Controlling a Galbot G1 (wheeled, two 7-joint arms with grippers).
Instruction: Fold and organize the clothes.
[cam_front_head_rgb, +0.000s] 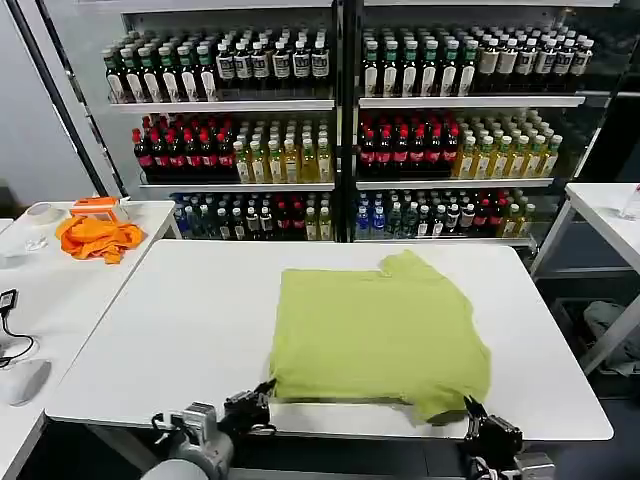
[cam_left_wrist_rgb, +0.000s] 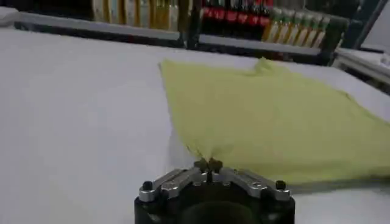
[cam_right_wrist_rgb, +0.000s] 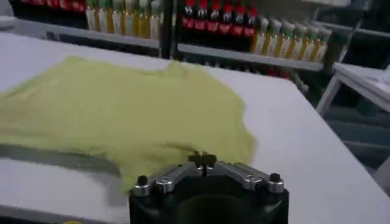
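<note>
Spreading across the white counter (cam_front_head_rgb: 180, 330), the lime T-shirt (cam_front_head_rgb: 375, 335) is laid unfolded near the front edge. Its near left corner is pinched in the clenched jaws of the left gripper (cam_left_wrist_rgb: 208, 164); its near right corner is clamped by the right gripper (cam_right_wrist_rgb: 202, 160).

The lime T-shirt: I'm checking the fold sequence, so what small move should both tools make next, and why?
Probably lift both pinched corners slightly and carry them toward the far edge. The left tool is shut on the near left corner of the lime T-shirt, the right tool on the near right corner, at the white table's front edge. The shirt lies flat, so folding its near half over seems next.
</note>
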